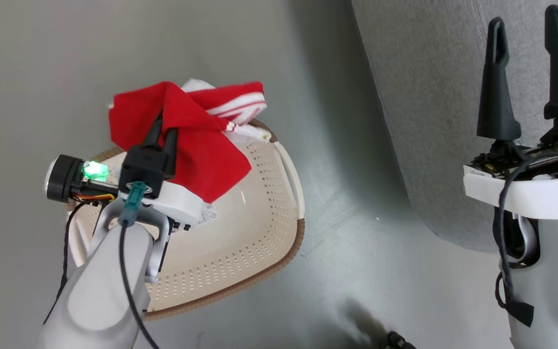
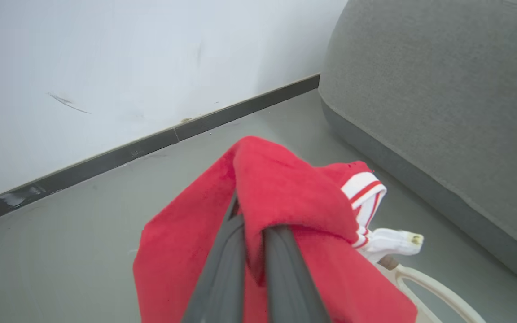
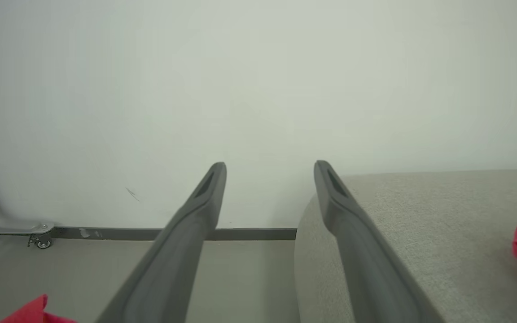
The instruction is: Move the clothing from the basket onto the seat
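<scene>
We hold red white-striped sports garment point(image 1: 196, 145) pinched in left hand point(image 1: 162, 127), above cream perforated plastic basket point(image 1: 279, 203), likely for carry to grey woven-fabric seat point(image 1: 429, 97) nearby; right hand point(image 1: 525, 17) fingers apart, empty, poised over seat

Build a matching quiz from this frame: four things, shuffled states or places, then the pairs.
Things:
1. left gripper
2. right gripper
3. basket
4. seat

States or places:
A. open, holding nothing
B. cream with a brown rim, standing on the floor
C. shut on red clothing, lifted above the basket
D. grey fabric, to the robot's right of the basket

Pairs: 1-C, 2-A, 3-B, 4-D
</scene>
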You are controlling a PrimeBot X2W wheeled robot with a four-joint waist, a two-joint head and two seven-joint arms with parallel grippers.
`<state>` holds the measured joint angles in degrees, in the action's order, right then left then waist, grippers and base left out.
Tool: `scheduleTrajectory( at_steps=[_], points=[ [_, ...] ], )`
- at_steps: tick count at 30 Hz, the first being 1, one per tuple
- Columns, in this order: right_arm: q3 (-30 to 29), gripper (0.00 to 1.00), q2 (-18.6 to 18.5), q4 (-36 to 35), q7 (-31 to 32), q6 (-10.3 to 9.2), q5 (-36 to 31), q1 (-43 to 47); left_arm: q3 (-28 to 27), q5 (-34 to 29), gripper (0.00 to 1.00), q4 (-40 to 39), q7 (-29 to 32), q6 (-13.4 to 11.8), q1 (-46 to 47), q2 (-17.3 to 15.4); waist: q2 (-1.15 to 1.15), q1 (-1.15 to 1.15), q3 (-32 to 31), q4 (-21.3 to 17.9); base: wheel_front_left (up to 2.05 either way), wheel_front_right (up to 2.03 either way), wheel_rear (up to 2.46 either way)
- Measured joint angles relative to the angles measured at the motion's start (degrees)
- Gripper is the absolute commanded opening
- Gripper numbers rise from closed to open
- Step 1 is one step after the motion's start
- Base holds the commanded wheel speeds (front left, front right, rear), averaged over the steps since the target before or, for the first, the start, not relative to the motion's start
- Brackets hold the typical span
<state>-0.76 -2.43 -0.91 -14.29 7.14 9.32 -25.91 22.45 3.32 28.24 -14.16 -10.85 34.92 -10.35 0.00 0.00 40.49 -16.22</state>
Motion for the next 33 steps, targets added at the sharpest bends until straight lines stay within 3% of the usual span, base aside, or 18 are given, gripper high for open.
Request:
scheduleTrajectory(
  at_steps=[13,33],
  points=[
    [3.37,1.0,-2.3,2.98,-0.01,0.0,-2.91,0.15,-4.08,3.08,0.0,-11.87,-0.07,-0.77,-5.65,-1.59,0.0,0.0,-6.65,3.55,0.0,0.0,0.0],
    [7.71,1.0,-7.84,9.96,-0.01,0.0,-3.14,5.19,-7.34,5.64,0.0,-22.24,-0.08,0.34,-14.35,-3.55,0.0,0.0,-18.91,8.14,0.0,0.0,0.0]
  ],
)
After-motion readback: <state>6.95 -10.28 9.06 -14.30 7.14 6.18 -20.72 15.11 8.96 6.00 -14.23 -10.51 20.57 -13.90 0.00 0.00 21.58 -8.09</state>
